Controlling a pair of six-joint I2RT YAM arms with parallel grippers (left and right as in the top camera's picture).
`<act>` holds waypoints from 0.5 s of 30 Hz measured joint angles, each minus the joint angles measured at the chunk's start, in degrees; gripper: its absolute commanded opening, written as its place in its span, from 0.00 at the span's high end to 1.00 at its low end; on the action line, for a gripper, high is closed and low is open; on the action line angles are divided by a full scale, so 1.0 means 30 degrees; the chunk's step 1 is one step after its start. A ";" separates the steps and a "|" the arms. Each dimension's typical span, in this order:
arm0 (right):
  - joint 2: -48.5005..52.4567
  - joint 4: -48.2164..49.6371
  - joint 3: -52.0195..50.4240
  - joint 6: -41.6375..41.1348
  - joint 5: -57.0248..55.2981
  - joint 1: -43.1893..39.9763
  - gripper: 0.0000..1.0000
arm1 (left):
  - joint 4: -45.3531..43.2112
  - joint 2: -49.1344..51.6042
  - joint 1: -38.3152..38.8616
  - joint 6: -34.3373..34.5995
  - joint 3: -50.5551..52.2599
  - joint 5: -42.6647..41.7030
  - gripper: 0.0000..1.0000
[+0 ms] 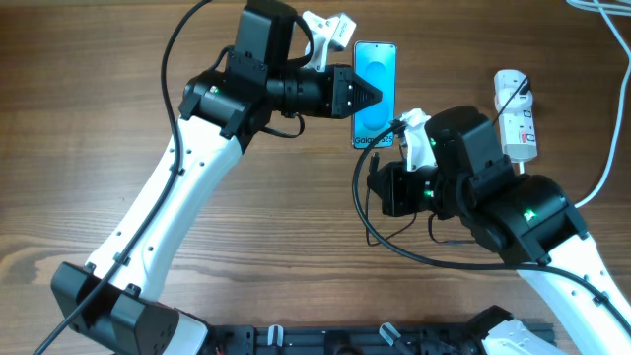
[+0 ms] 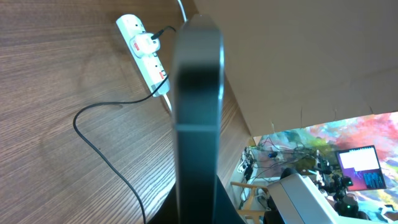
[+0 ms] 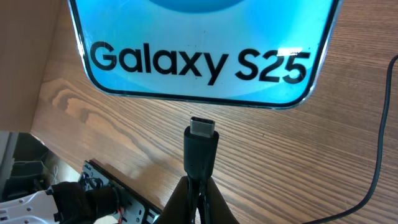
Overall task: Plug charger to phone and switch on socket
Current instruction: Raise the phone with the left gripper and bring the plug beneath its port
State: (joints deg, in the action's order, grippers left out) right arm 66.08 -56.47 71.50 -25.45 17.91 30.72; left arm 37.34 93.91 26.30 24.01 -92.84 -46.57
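Observation:
The phone (image 1: 375, 94), cyan screen with black "Galaxy S25" lettering, is held at the back middle of the table. My left gripper (image 1: 365, 97) is shut on one of its long edges. In the left wrist view the phone (image 2: 198, 106) shows edge-on between the fingers (image 2: 199, 208). My right gripper (image 3: 200, 194) is shut on the charger (image 3: 202, 146). Its connector tip points at the phone's lower edge (image 3: 205, 62), a small gap below it. In the overhead view the right gripper (image 1: 379, 168) sits just below the phone. The socket (image 1: 516, 113) lies at the right.
The white socket (image 2: 144, 53) carries a white plug adapter, and the thin black charger cable (image 2: 112, 162) loops from it over the wooden table. A thick white cord (image 1: 611, 118) runs along the right edge. A black rail (image 1: 375, 340) borders the front edge.

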 measured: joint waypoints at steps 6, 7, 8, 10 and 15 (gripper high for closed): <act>0.0000 0.0124 0.0000 -0.0066 0.0000 0.0000 0.96 | -0.0007 0.0000 0.0211 0.0000 0.0000 0.0000 0.96; 0.0007 0.0117 0.0000 -0.0073 0.0000 0.0000 0.96 | 0.0000 0.0000 0.0240 -0.0007 0.0000 -0.0007 0.96; 0.0029 0.0124 0.0000 -0.0073 0.0000 0.0000 0.96 | 0.0000 0.0000 0.0255 -0.0007 0.0000 -0.0007 0.96; 0.0153 0.0124 0.0000 -0.0073 0.0000 0.0000 0.96 | 0.0000 0.0000 0.0255 0.0000 0.0000 -0.0007 0.96; 0.0532 0.0131 0.0000 -0.0073 0.0000 0.0000 0.96 | 0.0000 0.0000 0.0255 -0.0007 0.0000 -0.0007 0.96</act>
State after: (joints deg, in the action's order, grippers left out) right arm 67.68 -56.07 71.50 -25.67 17.91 30.72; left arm 37.34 93.91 27.07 23.99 -92.84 -46.59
